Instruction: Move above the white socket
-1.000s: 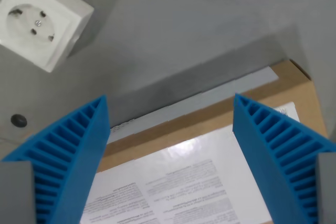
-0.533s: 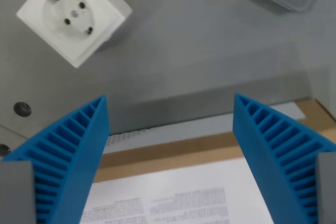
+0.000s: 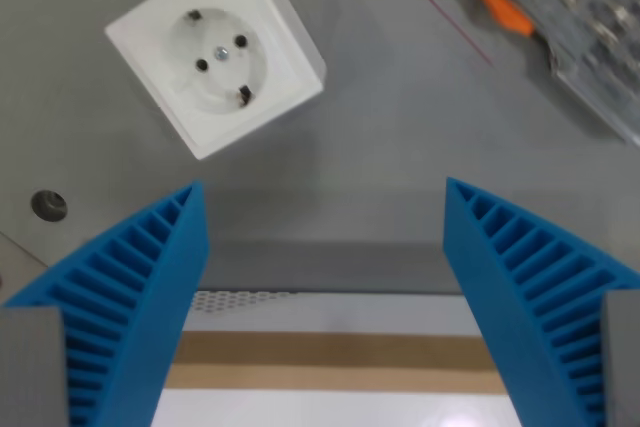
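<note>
The white socket [image 3: 217,59] is a square block with a round recess, two pin holes and a centre screw. It lies on the grey table in the upper left of the wrist view. My gripper [image 3: 322,197] is open and empty, its two blue ribbed fingers [image 3: 125,297] spread wide at the bottom of the view. The socket lies beyond the fingertips, toward the wrist view's left, apart from both fingers.
A cardboard box with a white printed label [image 3: 330,367] lies under the fingers at the bottom edge. A clear plastic case with an orange part [image 3: 560,17] sits at the upper right. A small round hole [image 3: 48,205] marks the table at the left.
The camera has moved: the socket has shifted from the top left corner toward the view's centre and turned, the cardboard box has slid down mostly out of view, and the plastic case has come into view.
</note>
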Robot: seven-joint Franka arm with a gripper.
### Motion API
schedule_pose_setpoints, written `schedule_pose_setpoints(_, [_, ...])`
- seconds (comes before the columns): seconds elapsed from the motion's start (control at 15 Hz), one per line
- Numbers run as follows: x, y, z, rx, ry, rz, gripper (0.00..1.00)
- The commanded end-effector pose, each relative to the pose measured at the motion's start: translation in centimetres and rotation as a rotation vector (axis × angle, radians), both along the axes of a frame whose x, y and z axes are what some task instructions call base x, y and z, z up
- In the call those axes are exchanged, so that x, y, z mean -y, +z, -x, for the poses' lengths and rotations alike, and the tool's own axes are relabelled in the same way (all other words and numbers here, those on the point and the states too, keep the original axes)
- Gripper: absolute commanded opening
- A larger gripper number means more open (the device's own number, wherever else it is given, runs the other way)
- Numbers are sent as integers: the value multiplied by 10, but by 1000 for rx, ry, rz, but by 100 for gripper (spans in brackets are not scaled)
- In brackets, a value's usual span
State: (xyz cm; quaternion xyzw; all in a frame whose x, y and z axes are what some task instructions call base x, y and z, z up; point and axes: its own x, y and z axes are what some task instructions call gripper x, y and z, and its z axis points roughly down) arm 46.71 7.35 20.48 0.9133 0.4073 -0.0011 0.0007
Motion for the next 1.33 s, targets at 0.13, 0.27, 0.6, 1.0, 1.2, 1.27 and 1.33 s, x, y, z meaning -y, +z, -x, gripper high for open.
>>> schedule_pose_setpoints(0.13, [-11,-11,7,111,354,-106,100])
schedule_pose_setpoints(0.27, [-17,-15,8,115,378,-107,100])
schedule_pose_setpoints(0.6, [-29,-24,9,123,417,-113,100])
schedule_pose_setpoints(1.0, [-38,-30,8,112,418,-111,100])
schedule_pose_setpoints(1.2, [-40,-31,7,106,413,-111,100])
schedule_pose_setpoints(1.27, [-41,-32,7,105,408,-111,100])
schedule_pose_setpoints(1.33, [-42,-32,6,104,402,-111,100])
